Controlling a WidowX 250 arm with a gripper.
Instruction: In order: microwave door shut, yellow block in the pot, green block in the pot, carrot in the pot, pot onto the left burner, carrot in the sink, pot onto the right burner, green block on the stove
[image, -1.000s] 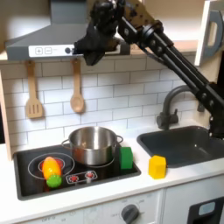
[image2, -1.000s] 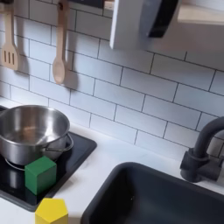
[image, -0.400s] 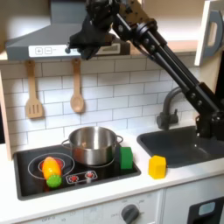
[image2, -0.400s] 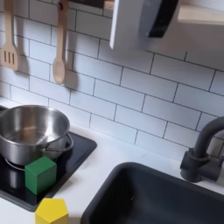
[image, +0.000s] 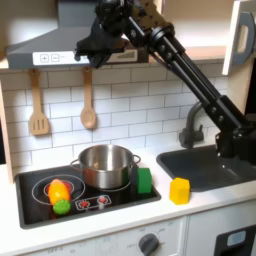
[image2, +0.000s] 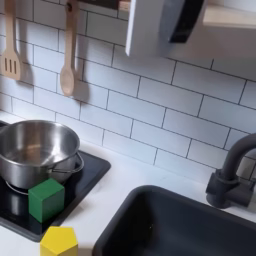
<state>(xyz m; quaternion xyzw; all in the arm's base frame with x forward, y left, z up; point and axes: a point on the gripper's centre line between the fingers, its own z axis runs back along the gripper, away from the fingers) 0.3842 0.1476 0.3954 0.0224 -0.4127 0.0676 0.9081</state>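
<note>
While raised high (near the hood), the gripper (image: 88, 45) looks empty; finger spread unclear.

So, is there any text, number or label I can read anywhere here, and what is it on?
No text can be read in either exterior view.
Range hood: small marks on its front in the first exterior view, too small to read.
Stove: small red control marks at its front edge, blurred, no legible characters.
Pot, yellow block, green block: no lettering visible.
</note>
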